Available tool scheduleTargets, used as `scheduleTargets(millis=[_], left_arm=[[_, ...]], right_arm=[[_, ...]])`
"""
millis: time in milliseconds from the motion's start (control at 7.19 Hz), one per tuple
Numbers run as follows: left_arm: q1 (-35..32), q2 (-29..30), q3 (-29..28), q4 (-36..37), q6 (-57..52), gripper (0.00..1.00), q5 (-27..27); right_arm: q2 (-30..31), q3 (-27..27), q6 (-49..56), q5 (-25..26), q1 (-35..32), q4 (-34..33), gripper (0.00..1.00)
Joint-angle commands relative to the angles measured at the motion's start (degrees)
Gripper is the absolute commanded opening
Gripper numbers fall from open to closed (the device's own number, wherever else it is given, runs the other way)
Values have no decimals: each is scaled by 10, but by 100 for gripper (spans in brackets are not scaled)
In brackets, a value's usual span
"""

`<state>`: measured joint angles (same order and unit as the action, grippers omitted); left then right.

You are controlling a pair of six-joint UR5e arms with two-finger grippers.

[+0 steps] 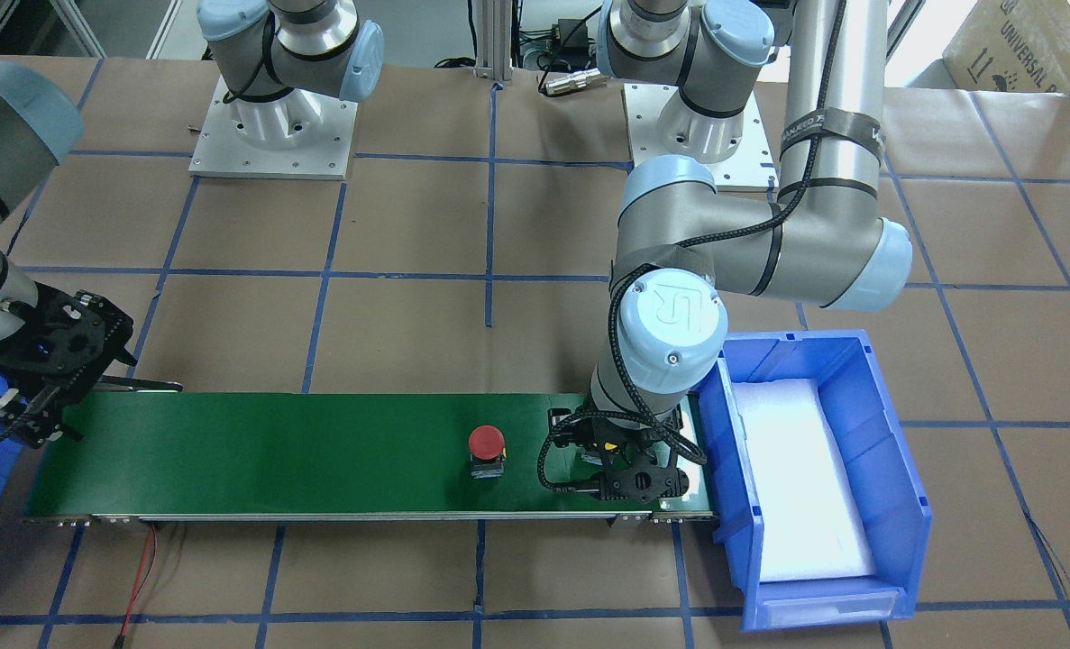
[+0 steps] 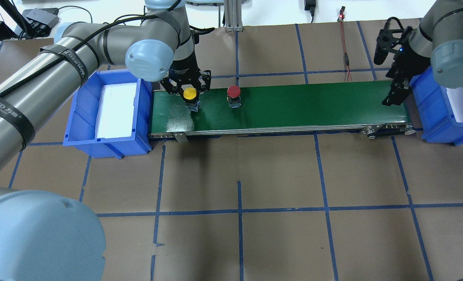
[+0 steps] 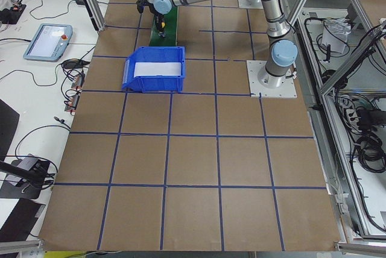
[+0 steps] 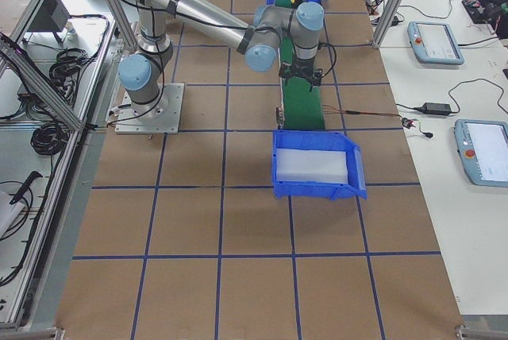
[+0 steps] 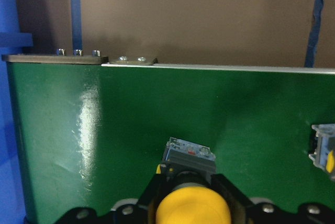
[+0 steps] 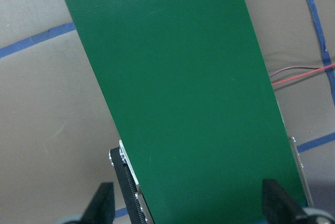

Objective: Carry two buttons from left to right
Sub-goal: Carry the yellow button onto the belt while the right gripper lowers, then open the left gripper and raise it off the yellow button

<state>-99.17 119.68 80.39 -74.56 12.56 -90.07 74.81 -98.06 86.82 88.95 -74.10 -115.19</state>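
The yellow button (image 2: 190, 93) is between the fingers of my left gripper (image 2: 188, 90), which is shut on it at the left end of the green belt (image 2: 293, 109). In the left wrist view the yellow cap (image 5: 192, 208) sits between the black fingers, with its grey body (image 5: 189, 156) at the belt surface; I cannot tell whether it touches. The red button (image 2: 233, 93) stands upright on the belt, a little to the right of that gripper, and also shows in the front view (image 1: 486, 446). My right gripper (image 2: 391, 99) hangs open and empty over the belt's right end.
A blue bin (image 2: 79, 117) with white foam lining stands at the belt's left end. Another blue bin (image 2: 430, 117) stands at its right end, beside the right gripper. A red wire (image 2: 346, 58) lies behind the belt. Brown table with blue tape lines all around.
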Motion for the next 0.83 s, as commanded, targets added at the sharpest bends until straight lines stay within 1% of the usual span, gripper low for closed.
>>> scheduleTargets(millis=[0, 139, 278, 557, 696], left_arm=[[8, 1, 0, 5, 10, 31, 1], [8, 4, 1, 6, 10, 46, 1], [4, 11, 2, 6, 13, 74, 0], [3, 12, -7, 6, 24, 93, 1], [5, 1, -10, 4, 24, 97, 1]], right_arm=[[-16, -5, -1, 2, -8, -22, 100], [-23, -1, 9, 0, -8, -31, 100], [-29, 1, 39, 4, -8, -47, 100], [-29, -2, 52, 3, -8, -48, 100], [-28, 0, 51, 3, -8, -48, 100]])
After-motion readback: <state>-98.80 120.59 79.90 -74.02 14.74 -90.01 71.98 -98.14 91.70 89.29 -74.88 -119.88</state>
